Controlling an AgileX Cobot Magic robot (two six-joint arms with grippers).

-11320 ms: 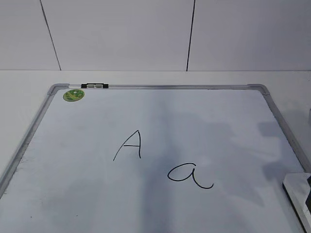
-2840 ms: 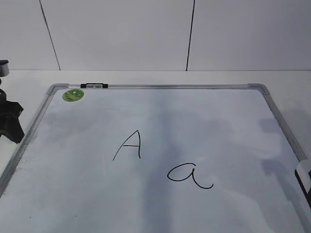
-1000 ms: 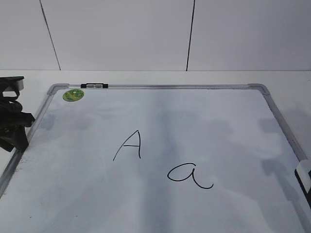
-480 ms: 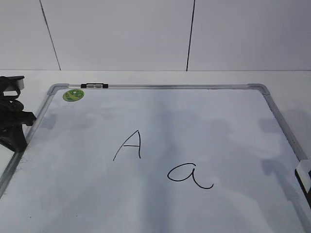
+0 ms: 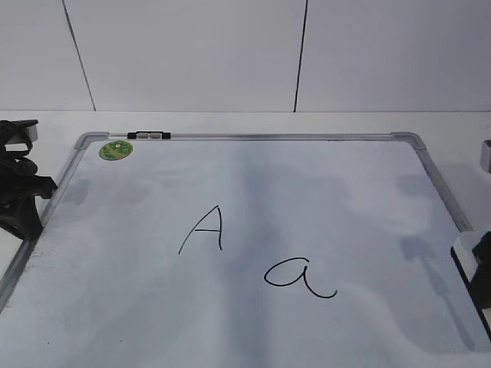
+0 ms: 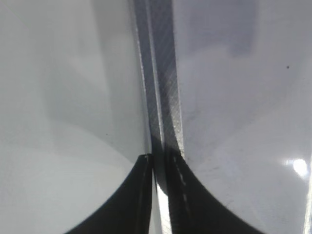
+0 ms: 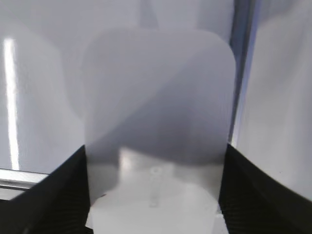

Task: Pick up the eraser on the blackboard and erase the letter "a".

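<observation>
from the front camera, the blackboard (image 5: 253, 230) lies flat with the letter "a" (image 5: 299, 277) right of its middle and toward the near edge, a capital a (image 5: 203, 228) to its upper left, a green sticker (image 5: 116, 149) and a small clip (image 5: 149, 136) at the far left corner. my left claw (image 5: 19, 203) sits at the board's left frame, well apart from the work; my right claw (image 5: 482, 268) is at the right edge, where a sliver of the eraser (image 5: 465, 247) shows. the letter lies to the left of that claw, so the right arm is plainly the nearer one. from my left wrist, the left claw (image 6: 158, 161) is clenched with nothing but the frame rail (image 6: 163, 97) running away beneath it. from my right wrist, the eraser (image 7: 156, 122) fills the view between my two fingers (image 7: 53, 195), its long axis pointing straight away from me, the board's frame (image 7: 241, 73) just beside it; the fingers flank its near end, but i cannot tell whether they press it yet. only this view shows the eraser whole; only the front view shows the letter.
</observation>
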